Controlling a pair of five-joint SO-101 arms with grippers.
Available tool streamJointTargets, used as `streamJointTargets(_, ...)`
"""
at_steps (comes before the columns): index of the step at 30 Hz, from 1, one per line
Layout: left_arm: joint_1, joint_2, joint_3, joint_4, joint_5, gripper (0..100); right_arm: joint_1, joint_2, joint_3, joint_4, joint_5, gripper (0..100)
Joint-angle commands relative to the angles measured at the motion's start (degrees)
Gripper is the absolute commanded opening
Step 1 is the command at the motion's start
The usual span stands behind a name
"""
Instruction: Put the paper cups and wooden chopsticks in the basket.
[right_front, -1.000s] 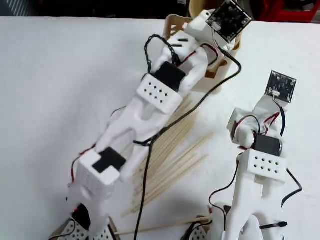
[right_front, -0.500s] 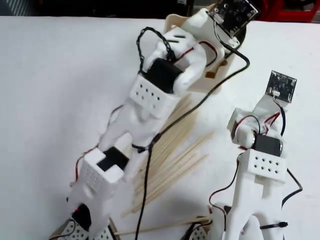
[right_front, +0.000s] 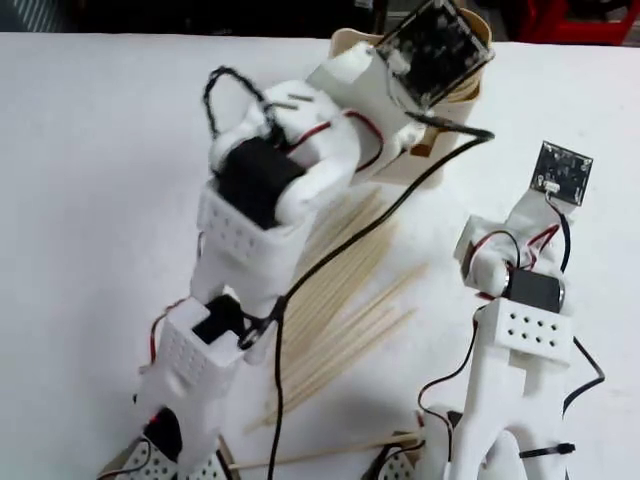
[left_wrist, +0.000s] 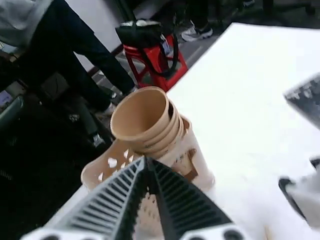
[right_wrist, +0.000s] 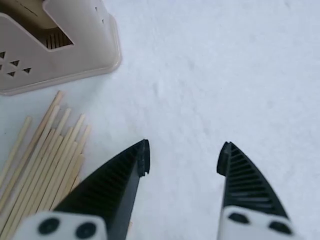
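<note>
Left arm (right_front: 262, 205) now steeper, high over the basket (left_wrist: 197, 165).

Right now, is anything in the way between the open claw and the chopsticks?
Nothing visible is. The right gripper hangs open over the bare table, and the wooden chopsticks lie just beside it. The basket stands past them, with nothing in between.

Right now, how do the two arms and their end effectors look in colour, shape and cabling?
The left arm and right arm have white shells with black motor blocks, grids of round holes, and red and black wires. A thick black cable runs along the left arm. The left end effector and right end effector have black, ribbed, pointed fingers on white bases.
</note>
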Motion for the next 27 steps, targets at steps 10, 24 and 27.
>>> streamJointTargets(10,-10.95,-16.13,5.27,6.95,-0.62,2,-3.30,-0.84,-19.87,-1.63,9.23,22.2)
streamJointTargets(24,-12.53,-53.58,50.99,5.98,-0.70,2,-17.27,8.04,-25.23,-31.96,18.55,22.2)
streamJointTargets(27,-14.99,-60.70,59.87,4.57,-0.70,2,-17.01,15.16,-27.96,-36.97,18.55,22.2)
